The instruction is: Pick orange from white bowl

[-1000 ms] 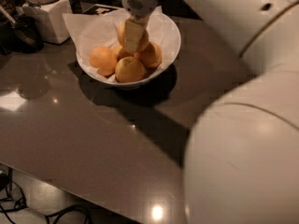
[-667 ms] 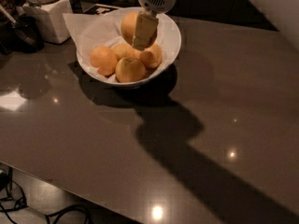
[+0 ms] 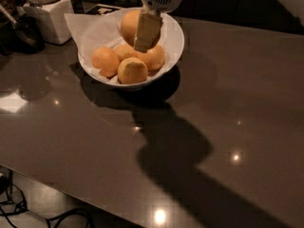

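Clasping orange (image 3: pixel 127 25), seemingly, gripper (image 3: pixel 141 38) hangs over white bowl (image 3: pixel 176 38).

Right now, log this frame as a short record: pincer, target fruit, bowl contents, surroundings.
pincer: over the back of the white bowl, apparently closed on the orange
orange: higher than the rest, one finger across its front
also in bowl: four other oranges on a paper liner
nearby: white jar, back left of the bowl
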Available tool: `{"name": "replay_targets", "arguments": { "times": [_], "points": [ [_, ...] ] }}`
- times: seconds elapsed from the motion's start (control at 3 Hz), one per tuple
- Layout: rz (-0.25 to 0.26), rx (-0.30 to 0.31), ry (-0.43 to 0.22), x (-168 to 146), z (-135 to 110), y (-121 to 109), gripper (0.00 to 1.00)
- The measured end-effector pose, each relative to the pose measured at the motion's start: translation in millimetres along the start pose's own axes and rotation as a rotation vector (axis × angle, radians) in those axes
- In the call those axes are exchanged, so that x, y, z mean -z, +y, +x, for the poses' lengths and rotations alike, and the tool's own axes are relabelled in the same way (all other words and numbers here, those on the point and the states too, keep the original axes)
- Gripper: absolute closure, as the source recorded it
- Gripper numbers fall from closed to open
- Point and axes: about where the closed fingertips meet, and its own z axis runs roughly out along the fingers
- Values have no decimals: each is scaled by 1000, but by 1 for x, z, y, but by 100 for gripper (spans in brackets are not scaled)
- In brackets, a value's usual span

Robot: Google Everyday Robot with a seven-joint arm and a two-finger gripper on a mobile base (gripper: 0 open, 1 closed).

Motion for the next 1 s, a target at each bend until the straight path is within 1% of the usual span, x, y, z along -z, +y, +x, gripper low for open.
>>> {"name": "replay_targets", "arguments": {
  "times": [0.33, 0.67, 1.0],
  "points": [
    [-70, -28, 20, 18, -1, 27, 100],
    [-146, -74, 27, 35, 1, 56, 100],
    [-203, -86, -1, 52, -5, 77, 100]
  ]
}}
